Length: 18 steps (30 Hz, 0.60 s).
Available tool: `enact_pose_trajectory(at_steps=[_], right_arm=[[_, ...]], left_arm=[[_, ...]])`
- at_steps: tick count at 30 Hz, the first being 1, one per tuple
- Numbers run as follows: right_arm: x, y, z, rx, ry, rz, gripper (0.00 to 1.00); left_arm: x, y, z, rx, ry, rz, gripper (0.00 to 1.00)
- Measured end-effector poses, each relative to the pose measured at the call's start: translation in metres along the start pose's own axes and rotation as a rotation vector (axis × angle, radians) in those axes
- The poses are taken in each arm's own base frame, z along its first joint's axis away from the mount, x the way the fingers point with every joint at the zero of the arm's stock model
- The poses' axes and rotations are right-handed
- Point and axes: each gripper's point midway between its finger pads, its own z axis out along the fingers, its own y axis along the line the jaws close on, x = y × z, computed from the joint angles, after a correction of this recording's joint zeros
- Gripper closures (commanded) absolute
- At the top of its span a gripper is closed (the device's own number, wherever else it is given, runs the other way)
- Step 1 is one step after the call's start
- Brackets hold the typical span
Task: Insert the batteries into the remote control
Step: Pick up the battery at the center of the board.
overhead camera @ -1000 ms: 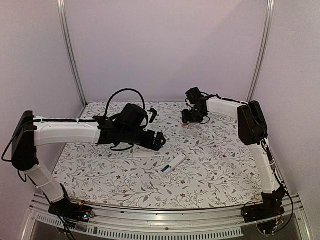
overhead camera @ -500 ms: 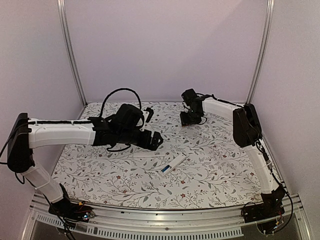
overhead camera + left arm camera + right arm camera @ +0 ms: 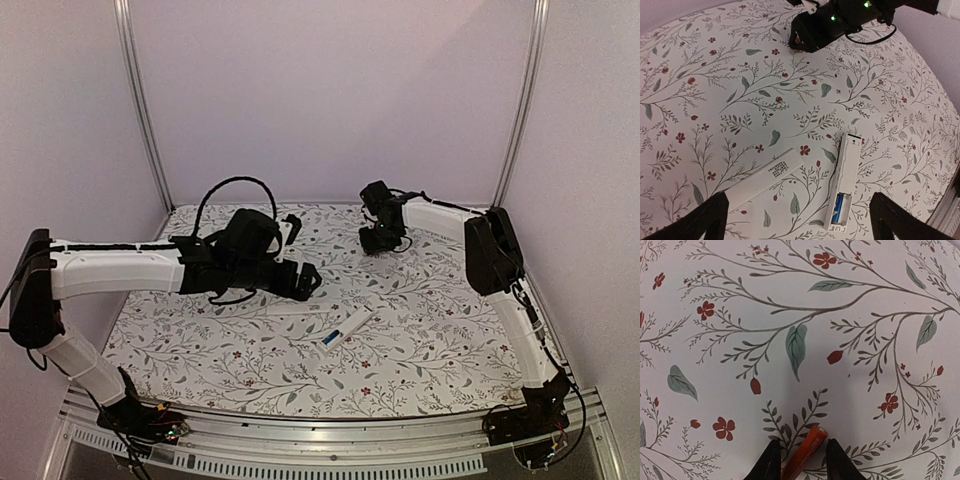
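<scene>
Your right gripper (image 3: 803, 460) has its jaws closing around the orange-red battery (image 3: 810, 442). A fingertip sits on each side with a gap still showing, and the battery lies skewed between them, its free end poking forward past the tips over the floral cloth (image 3: 850, 330). Before you lift, check that the slanted hold will be firm: a thin cylinder caught at an angle can, I think, pivot or roll out, so raise it slowly and straight. The remote (image 3: 846, 170) is well apart from these jaws. It lies beneath the left gripper (image 3: 799, 205), whose jaws are spread wide to either side of it. The blue battery (image 3: 839, 207) sits in the recess at the end nearest that gripper, and the loose cover (image 3: 762, 177) lies just beside the remote, also between those spread jaws. Bring the orange-red battery in level with the room I take to be left beside the blue one, and consider steadying the remote with the left jaws first.
</scene>
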Motion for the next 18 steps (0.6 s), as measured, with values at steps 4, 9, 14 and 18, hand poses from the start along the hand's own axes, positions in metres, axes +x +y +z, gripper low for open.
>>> enact_pose_trajectory(at_steps=[4,9,14,18], right_arm=[[0.0,0.001,0.0,-0.007,-0.002,-0.006,0.84],[0.004,0.002,-0.001,-0.019,0.003,-0.009,0.92],[0.02,0.002,-0.01,-0.056,0.035,-0.013,1.0],[0.044,0.005,-0.026,-0.116,0.071,-0.024,1.0]], left_arm=[[0.001,0.002,-0.001,-0.008,0.0,0.0,0.0],[-0.003,0.005,-0.003,-0.011,-0.017,-0.008,0.0],[-0.005,0.014,-0.012,-0.014,-0.053,-0.023,0.01],[-0.006,0.019,-0.013,-0.006,-0.083,-0.038,0.01]])
